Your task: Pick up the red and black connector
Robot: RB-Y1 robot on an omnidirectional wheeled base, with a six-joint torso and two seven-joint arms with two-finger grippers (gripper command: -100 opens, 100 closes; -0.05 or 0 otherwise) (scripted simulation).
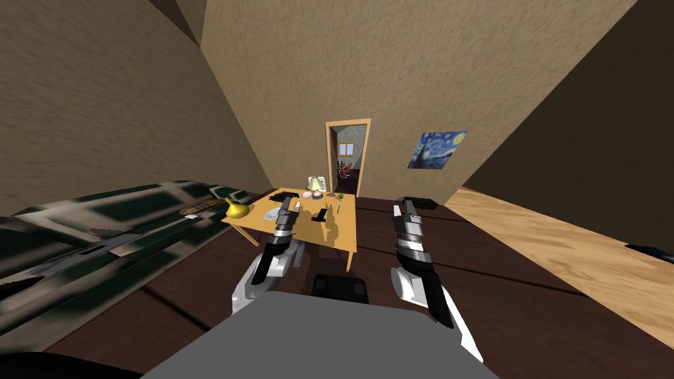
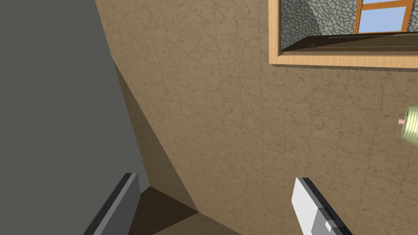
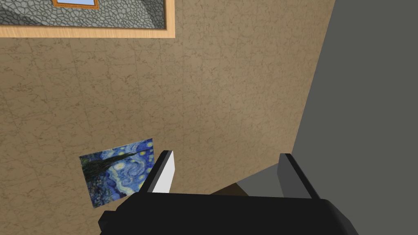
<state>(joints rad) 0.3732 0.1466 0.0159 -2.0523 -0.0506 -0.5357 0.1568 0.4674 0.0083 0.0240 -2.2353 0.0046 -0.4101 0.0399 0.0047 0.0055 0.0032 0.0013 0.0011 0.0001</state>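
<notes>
A small orange-brown table (image 1: pixel 343 235) stands ahead of me with several small things on it. At its far edge a pale green, lamp-like thing (image 1: pixel 316 183) stands over a small reddish and dark item (image 1: pixel 318 194), too small to name. A flat black piece (image 1: pixel 320 215) lies mid-table. My left gripper (image 1: pixel 290 205) hangs over the table's near left part, pointing up and away; its fingers (image 2: pixel 121 204) stand wide apart and hold nothing. My right gripper (image 1: pixel 402 209) is raised to the right of the table, over the floor, with its fingers (image 3: pixel 164 173) apart and nothing between them.
A yellow gourd-like thing and a white dish (image 1: pixel 272 214) sit on the table's left side. A dark green patterned couch (image 1: pixel 99 230) runs along the left. Behind the table is an open doorway (image 1: pixel 347 158); a black box (image 1: pixel 416 202) lies on the floor beside it.
</notes>
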